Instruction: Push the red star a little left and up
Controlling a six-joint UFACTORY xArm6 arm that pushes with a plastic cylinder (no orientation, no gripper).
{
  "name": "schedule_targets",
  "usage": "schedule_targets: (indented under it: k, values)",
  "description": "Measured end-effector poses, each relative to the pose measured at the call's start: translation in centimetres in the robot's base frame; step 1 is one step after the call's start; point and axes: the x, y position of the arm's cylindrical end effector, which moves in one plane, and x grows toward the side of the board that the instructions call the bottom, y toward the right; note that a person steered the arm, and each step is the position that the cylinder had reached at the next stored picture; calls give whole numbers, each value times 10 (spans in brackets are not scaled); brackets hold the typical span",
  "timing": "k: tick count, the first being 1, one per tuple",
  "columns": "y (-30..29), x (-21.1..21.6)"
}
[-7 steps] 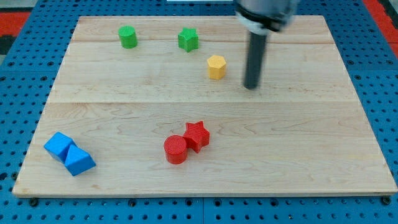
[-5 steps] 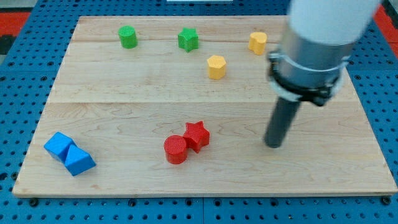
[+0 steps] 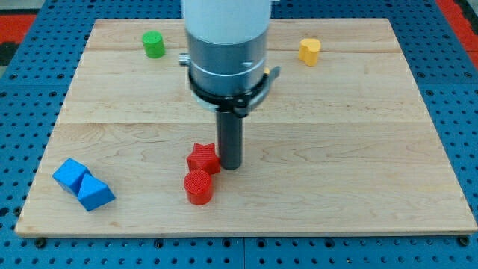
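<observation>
The red star [image 3: 202, 158] lies on the wooden board [image 3: 358, 149] a little below its middle. My tip [image 3: 229, 166] touches the star's right side. A red cylinder [image 3: 199, 187] sits just below the star, touching it. The arm's body hides the board area above the star, including part of the upper middle.
A green cylinder [image 3: 154, 44] is at the upper left. A yellow block [image 3: 309, 51] is at the upper right. Two blue blocks [image 3: 72, 175] [image 3: 95, 193] touch each other near the lower left corner.
My tip swept from the upper right down and then left, reaching the star's right side. The red star and red cylinder shifted left. The arm now hides the green star and yellow hexagon.
</observation>
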Motion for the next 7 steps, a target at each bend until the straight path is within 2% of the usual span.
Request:
schedule_targets:
  k: [1,2,3,4,6,7]
  values:
    - [27,46]
    - [17,43]
    - [-32,27]
    - [-54,5]
    - [-81,-75]
    - [-66,-75]
